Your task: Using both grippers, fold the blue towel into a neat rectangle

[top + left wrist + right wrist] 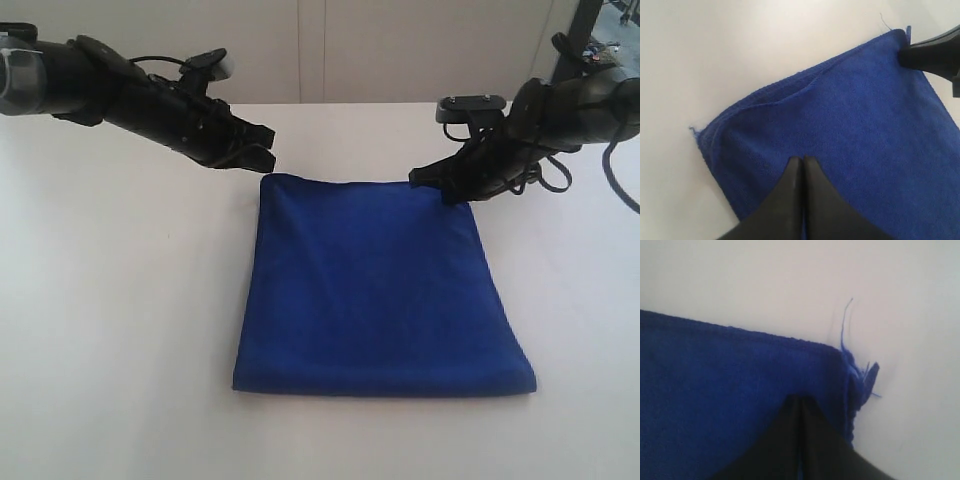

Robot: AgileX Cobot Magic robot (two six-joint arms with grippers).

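Across the whole scene, a plain white table (110,330), smooth and matte. Behind its far edge, a pale wall (400,50) with thin vertical seams. At far left, the left gripper (266,152), angled down over the far left corner of the blue towel (380,290), jaws pressed together; touching the cloth or not, cannot tell. In the middle of the table, the towel, flat and doubled, layered edges on the far side. At right, the right gripper (416,178) at the far right corner, jaws pressed together just beside a loose thread (845,322). Dark equipment (590,40) at the room's far right.
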